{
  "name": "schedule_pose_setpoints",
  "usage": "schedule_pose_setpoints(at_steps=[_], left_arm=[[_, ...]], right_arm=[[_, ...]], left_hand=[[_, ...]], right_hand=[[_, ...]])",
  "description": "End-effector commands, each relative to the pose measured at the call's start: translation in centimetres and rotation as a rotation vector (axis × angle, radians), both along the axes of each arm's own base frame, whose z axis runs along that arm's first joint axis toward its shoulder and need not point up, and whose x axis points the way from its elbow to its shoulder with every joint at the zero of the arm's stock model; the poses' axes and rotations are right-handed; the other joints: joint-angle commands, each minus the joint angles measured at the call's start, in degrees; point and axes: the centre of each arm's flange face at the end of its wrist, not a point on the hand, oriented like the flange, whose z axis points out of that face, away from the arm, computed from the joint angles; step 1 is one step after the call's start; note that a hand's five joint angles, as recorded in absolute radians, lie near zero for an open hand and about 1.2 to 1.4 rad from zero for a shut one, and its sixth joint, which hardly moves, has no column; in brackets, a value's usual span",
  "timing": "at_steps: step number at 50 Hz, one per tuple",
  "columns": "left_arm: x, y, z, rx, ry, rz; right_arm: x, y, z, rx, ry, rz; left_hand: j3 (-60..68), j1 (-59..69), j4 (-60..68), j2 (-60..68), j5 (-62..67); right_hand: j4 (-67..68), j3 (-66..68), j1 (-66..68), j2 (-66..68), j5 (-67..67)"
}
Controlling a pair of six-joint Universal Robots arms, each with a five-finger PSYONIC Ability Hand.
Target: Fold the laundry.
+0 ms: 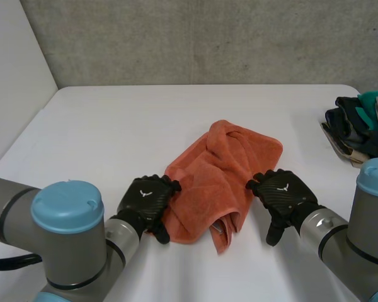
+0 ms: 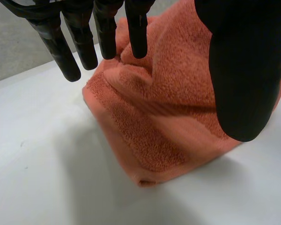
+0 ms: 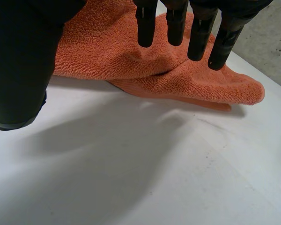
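I have the orange towel (image 1: 223, 170) lying bunched and partly doubled over itself on the white desk (image 1: 113, 126). My left hand (image 1: 148, 198) sits at the towel's near left corner. In the left wrist view its fingers (image 2: 65, 51) are straight and spread, with the tips down at a crease of the towel and the thumb held apart, so nothing is gripped. I cannot tell whether the tips actually touch the cloth. My right hand (image 1: 282, 192) is at the towel's right edge. Its fingers (image 3: 145, 23) are also straight, poised just above the cloth, with the thumb wide of them and nothing held. A pile of dark and teal clothes (image 1: 356, 126) lies well off to the towel's right.
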Motion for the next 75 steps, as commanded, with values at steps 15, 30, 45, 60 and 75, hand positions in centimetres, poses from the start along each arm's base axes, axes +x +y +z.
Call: schedule_pose_setpoints(at_steps=[15,30,45,60,75], left_arm=[[-0.8,-0.8,-1.3,-0.095,-0.110,-0.056],[-1.3,-1.4,-2.2,-0.094,-0.127,-0.064],[-2.6,-3.2,-1.7,-0.172,-0.097,-0.065],[-1.5,-4.2,6.0,-0.329,0.026,-0.005],[1.5,-4.1,5.7,-0.296,-0.003,0.061]], right_arm=[[-0.2,0.0,-0.3,0.008,-0.004,-0.011],[-0.2,0.2,-0.5,0.017,-0.002,-0.008],[-0.3,0.3,-0.3,0.013,0.003,-0.013],[0.4,-0.1,1.7,0.047,-0.170,-0.108],[5.9,1.0,-2.7,0.323,-0.372,-0.102]], left_hand=[[9.24,8.25,9.68,9.54,10.09],[16.13,15.14,16.57,16.43,16.98],[62.05,61.06,62.49,62.35,62.90],[62.05,61.06,62.49,62.35,62.90],[62.05,61.06,62.49,62.35,62.90]], right_hand=[[1.18,2.14,2.42,1.69,0.94],[1.35,2.31,2.59,1.86,1.10],[2.69,3.66,3.93,3.20,2.45],[-1.68,-0.72,-0.44,-1.17,-1.92],[29.84,30.81,31.08,30.35,29.60]])
